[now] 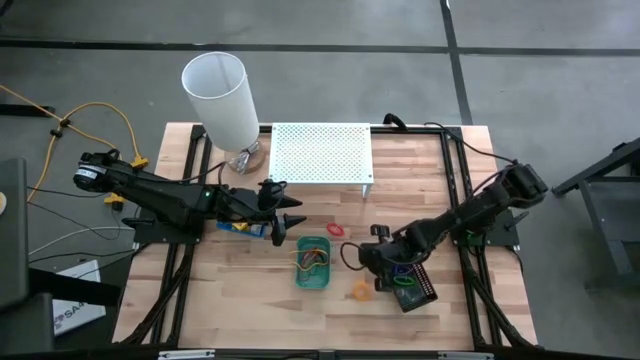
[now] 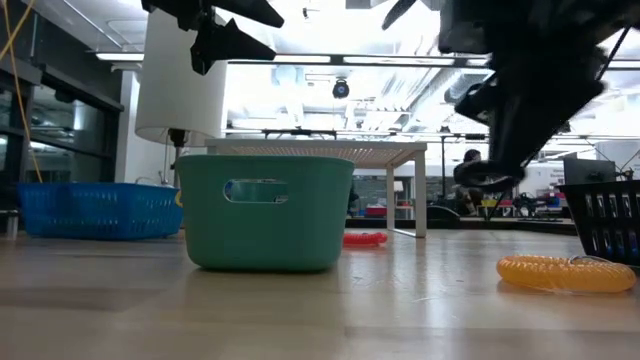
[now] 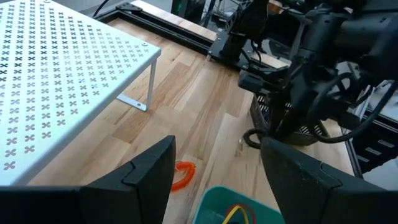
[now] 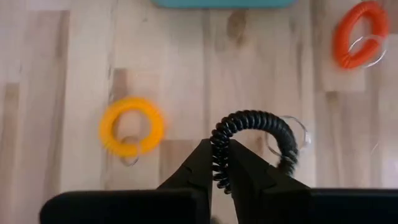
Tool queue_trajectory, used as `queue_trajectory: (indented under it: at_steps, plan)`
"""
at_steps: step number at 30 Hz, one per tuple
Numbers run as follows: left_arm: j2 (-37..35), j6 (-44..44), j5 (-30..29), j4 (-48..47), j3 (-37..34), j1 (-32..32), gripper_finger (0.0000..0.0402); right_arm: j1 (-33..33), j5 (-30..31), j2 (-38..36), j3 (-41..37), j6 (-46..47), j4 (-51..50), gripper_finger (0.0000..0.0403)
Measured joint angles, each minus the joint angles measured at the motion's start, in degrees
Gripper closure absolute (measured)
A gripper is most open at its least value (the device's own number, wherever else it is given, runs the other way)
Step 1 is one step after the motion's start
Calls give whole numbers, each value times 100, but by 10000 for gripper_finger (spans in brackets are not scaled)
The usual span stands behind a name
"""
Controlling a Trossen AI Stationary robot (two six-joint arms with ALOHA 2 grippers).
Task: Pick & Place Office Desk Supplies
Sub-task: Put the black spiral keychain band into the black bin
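While your right gripper (image 4: 215, 163) hangs above the table, its fingers are clamped on a black coil (image 4: 252, 134), a springy loop that looks light and soft; a pinch across one strand suits it, since squeezing the whole ring would only flex it. Just beyond lies the yellow coil (image 4: 131, 126), flat on the wood. Farther off sit the red coil (image 4: 359, 33) and the green tray (image 1: 312, 262). Your left gripper (image 3: 214, 171) hovers past the tray with fingers spread wide, holding nothing
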Motion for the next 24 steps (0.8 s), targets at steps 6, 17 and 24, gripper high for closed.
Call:
queue_trajectory:
  at_steps: [6,17,24]
  plan:
    - [0,1,2,22,0,0,172,409,108,-111,0,607,-312,380]
    - [0,0,1,22,0,0,172,1464,791,-673,2,2415,-1237,382]
    - [0,1,0,22,0,0,172,2055,821,-664,2,3543,-1598,382]
